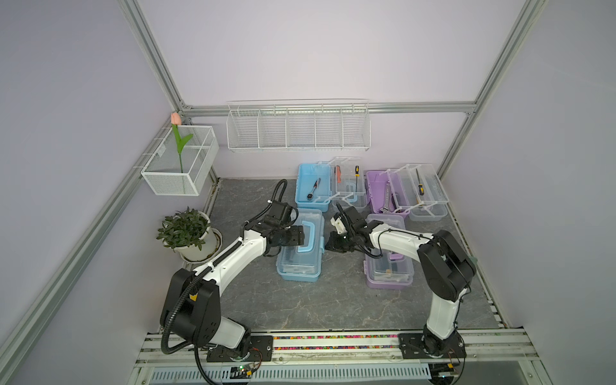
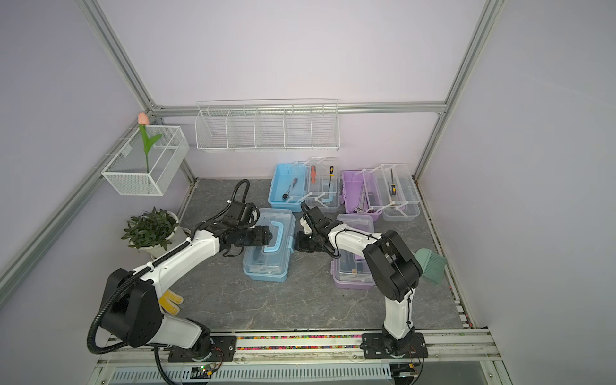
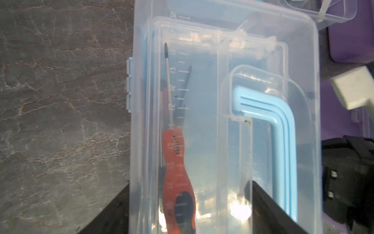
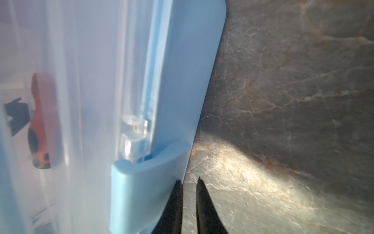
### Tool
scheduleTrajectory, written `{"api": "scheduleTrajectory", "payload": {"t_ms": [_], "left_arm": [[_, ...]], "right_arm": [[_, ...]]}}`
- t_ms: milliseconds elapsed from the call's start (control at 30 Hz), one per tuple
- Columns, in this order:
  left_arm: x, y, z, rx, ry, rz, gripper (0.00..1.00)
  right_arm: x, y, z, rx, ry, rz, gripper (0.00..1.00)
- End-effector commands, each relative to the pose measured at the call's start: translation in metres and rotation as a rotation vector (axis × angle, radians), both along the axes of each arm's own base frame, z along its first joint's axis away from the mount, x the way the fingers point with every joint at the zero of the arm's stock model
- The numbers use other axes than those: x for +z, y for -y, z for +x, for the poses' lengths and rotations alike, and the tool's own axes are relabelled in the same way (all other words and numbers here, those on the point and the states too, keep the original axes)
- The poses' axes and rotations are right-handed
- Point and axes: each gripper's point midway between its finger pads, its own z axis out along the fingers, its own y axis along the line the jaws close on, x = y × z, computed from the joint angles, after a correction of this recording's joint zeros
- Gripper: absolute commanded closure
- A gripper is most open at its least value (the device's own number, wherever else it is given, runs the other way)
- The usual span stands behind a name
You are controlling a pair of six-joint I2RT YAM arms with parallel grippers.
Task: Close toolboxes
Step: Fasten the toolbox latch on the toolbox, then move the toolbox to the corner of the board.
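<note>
The step in hand is judged to be the latching of the near blue toolbox (image 1: 300, 263). It is set on the tabletop (image 1: 300, 310) between the two arms, in front of the open blue toolbox (image 1: 311, 186) and the open purple toolbox (image 1: 380, 190). The lid (image 3: 204, 125) is best pressed flat by the left pincer (image 1: 296, 237), whose fingers are spread wide over it beside the blue handle (image 3: 283, 141), with part of the lid most likely gripped. The latch (image 4: 141, 182) should be pushed home squarely by the right pincer (image 4: 189, 181), which is seen closed and empty just beside it, so that the box is not slid sideways. The box is formed of a light-blue base and a clear lid, already down. An orange screwdriver (image 3: 176, 162) is seen through it.
</note>
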Motion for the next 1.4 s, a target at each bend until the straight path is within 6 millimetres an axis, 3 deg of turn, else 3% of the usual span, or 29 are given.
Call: {"api": "scheduleTrajectory", "payload": {"t_ms": [0, 600, 767, 900, 1033, 1267, 1367], "left_arm": [[-0.021, 0.010, -0.012, -0.027, -0.090, -0.014, 0.23], [-0.021, 0.011, -0.011, -0.032, -0.091, 0.007, 0.24], [-0.016, -0.006, -0.011, -0.011, -0.084, 0.106, 0.33], [-0.010, -0.022, -0.007, 0.011, -0.076, 0.195, 0.40], [-0.001, -0.036, -0.001, 0.032, -0.070, 0.267, 0.49], [0.018, -0.072, 0.014, 0.079, -0.064, 0.359, 0.61], [0.023, -0.098, 0.023, 0.121, -0.060, 0.395, 0.66]], "right_arm": [[0.026, -0.036, -0.003, 0.073, 0.040, 0.131, 0.83], [0.040, -0.050, 0.001, 0.087, 0.060, 0.192, 0.84], [0.046, -0.024, 0.003, 0.069, 0.086, 0.117, 0.79], [0.062, 0.005, 0.001, 0.070, 0.112, 0.077, 0.56], [0.083, 0.028, -0.003, 0.068, 0.156, 0.060, 0.46], [0.109, 0.048, -0.010, 0.071, 0.213, 0.079, 0.41], [0.113, 0.055, -0.013, 0.066, 0.228, 0.087, 0.40]]}}
